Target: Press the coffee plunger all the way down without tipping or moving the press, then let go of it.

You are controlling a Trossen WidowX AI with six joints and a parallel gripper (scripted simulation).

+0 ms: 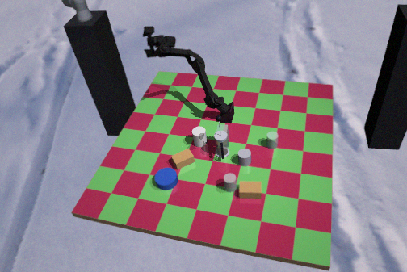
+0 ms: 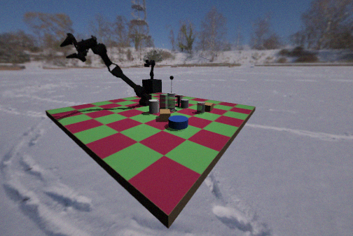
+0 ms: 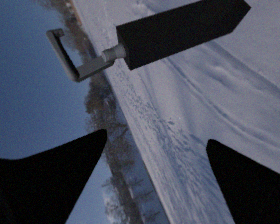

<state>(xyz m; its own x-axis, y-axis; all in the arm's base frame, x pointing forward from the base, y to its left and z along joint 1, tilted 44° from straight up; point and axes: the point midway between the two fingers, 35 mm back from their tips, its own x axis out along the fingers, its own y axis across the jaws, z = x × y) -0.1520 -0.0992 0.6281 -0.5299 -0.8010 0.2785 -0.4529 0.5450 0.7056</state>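
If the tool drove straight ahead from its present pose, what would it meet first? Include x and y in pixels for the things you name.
Probably nothing close: the tool (image 1: 146,42) (image 2: 64,51) (image 3: 155,139) points off over snow, the black pedestal (image 1: 101,68) (image 3: 181,32) seemingly to one side, though depth is unclear.

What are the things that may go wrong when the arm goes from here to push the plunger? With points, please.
The gripper (image 1: 147,43) (image 2: 66,51) (image 3: 155,139) is open and far from the raised plunger knob (image 1: 219,119) (image 2: 171,77); an off-centre push might tip the press (image 1: 220,140) (image 2: 171,101). The white cylinder (image 1: 199,136) (image 2: 154,106) stands close beside it, so a low approach could knock it.
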